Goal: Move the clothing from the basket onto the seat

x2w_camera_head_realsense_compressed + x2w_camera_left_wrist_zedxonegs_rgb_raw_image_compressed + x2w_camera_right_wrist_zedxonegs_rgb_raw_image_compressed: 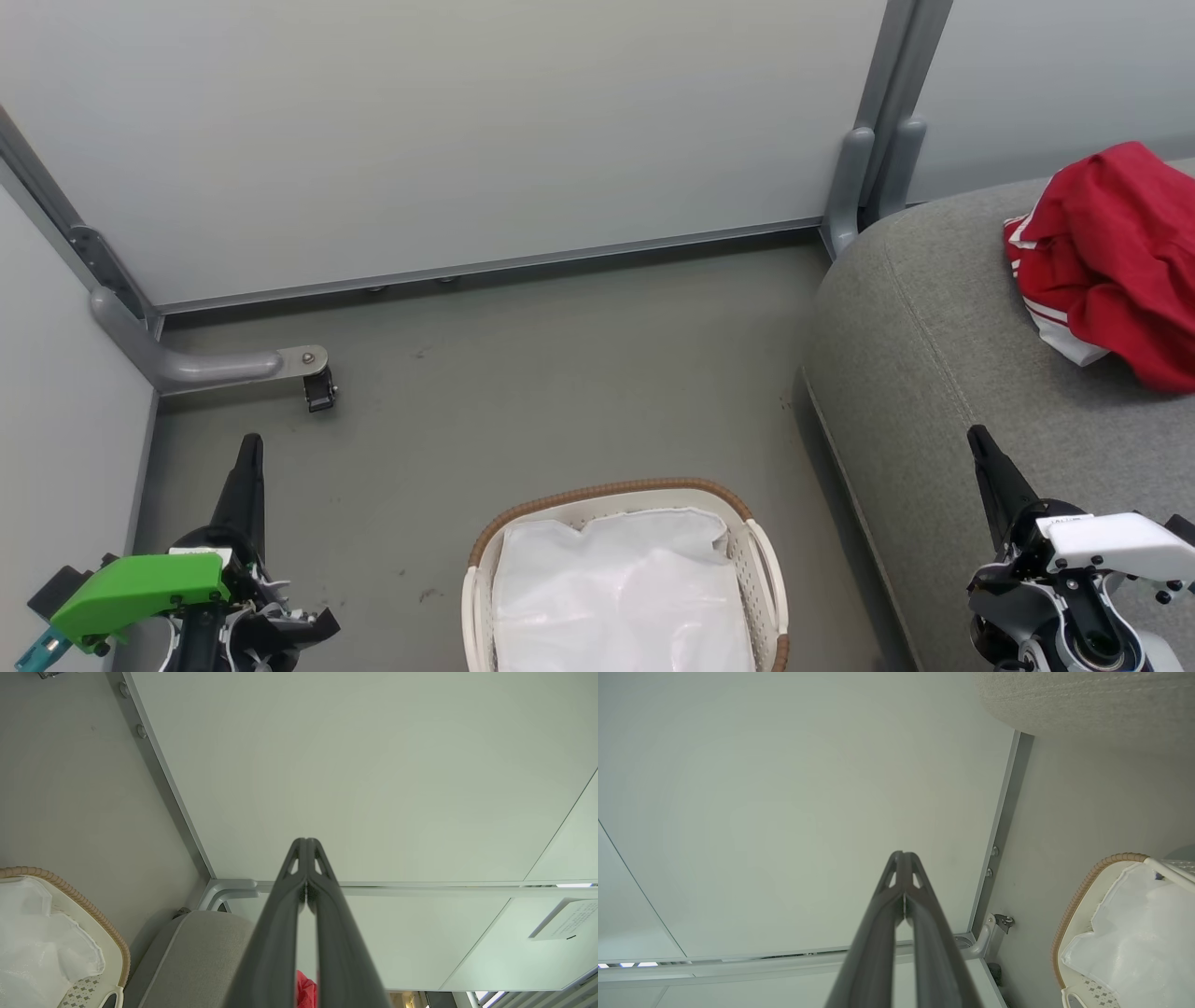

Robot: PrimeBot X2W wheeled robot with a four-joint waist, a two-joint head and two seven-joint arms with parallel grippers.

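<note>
The red clothing [1116,257] with white stripes lies bunched on the grey seat [924,345] at the right; a scrap of red clothing [306,991] peeks between my left fingers. The basket [611,499], white with a brown woven rim, stands on the floor at the bottom centre, and inside it I see just its white liner [621,597]. The basket [88,910] and the seat [196,947] also appear in the left wrist view, and the basket [1083,896] again in the right wrist view. My left gripper [250,446] is shut and empty, left of the basket. My right gripper [977,437] is shut and empty over the seat's front.
Pale partition walls [467,121] close off the back and left. A grey bracket foot with a black caster [317,387] stands on the floor at the left. A grey post [864,177] rises beside the seat's corner. Grey floor [560,373] lies between basket and wall.
</note>
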